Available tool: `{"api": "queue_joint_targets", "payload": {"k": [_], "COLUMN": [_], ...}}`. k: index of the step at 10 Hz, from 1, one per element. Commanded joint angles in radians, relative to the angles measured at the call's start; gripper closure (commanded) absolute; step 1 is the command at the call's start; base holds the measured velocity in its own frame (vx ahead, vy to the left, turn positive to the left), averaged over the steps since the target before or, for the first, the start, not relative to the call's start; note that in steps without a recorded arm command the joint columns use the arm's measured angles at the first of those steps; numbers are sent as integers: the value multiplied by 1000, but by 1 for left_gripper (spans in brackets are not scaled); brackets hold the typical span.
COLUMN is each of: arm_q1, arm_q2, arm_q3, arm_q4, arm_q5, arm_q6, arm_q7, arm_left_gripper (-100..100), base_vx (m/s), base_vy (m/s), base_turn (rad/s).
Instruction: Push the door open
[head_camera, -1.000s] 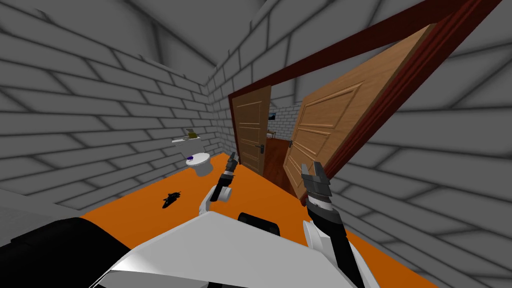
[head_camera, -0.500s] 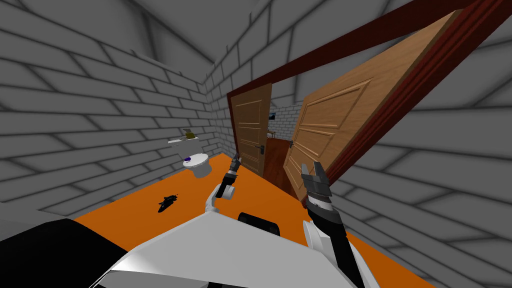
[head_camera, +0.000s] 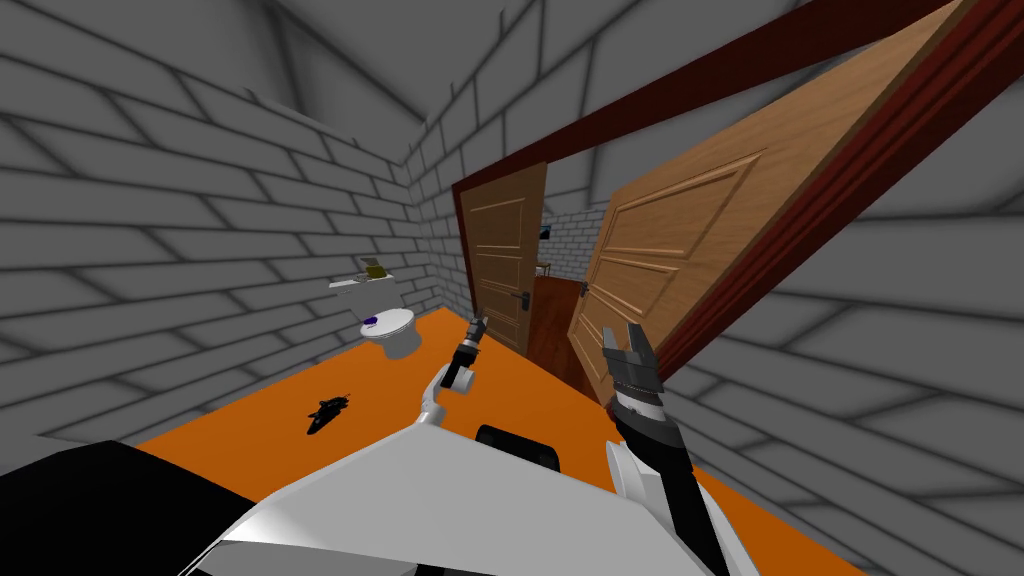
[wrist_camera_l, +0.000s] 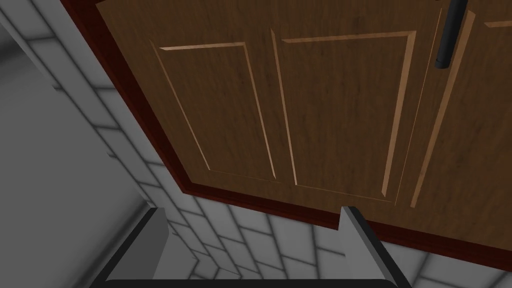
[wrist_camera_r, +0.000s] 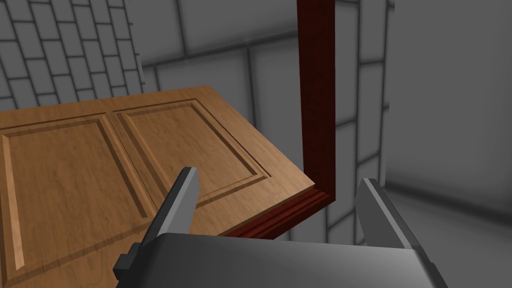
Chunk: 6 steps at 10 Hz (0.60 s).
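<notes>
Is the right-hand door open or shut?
Partly open: the right-hand door stands angled off its frame, and another room shows past its free edge.

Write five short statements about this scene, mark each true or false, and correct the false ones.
1. The left gripper and right gripper are both open. True.
2. The right door is shut. False: it stands partly open, with a gap between it and the left door.
3. A toilet stands by the wall. True.
4. The floor is blue. False: it is orange.
5. The left gripper grips the handle. False: it holds nothing, and the handle lies apart from its fingers.
</notes>
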Motion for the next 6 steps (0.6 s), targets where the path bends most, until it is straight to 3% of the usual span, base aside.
{"api": "queue_joint_targets", "payload": {"k": [1, 6], "arm_q1": [-34, -125], "arm_q2": [-2, -4], "arm_q3": [-8, -26], "arm_q4": [50, 189], "arm_q5": [1, 6], "arm_q6": [6, 10], "arm_q7": [-2, 0], "arm_left_gripper": [-100, -100], "base_vx": [69, 78], "base_vy": [47, 49], "base_turn": [-21, -21]}}
